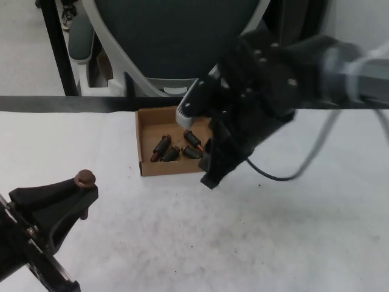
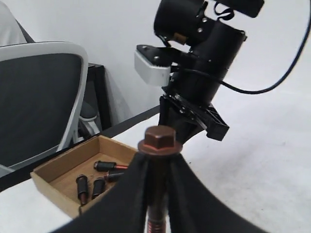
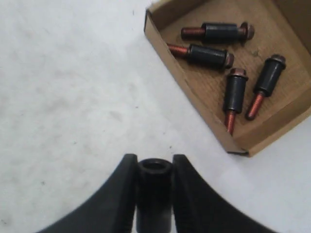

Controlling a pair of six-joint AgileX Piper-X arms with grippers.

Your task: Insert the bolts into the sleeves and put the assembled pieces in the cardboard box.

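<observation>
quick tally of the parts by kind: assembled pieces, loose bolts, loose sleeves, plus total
assembled pieces: 4
bolt: 1
sleeve: 1
total: 6

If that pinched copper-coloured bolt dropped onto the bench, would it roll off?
Probably only a little: the bolt has a six-sided flanged head wider than its shank, so it would likely curve and stop. It looks metal, so likely stiff and heavy for its size.
</observation>
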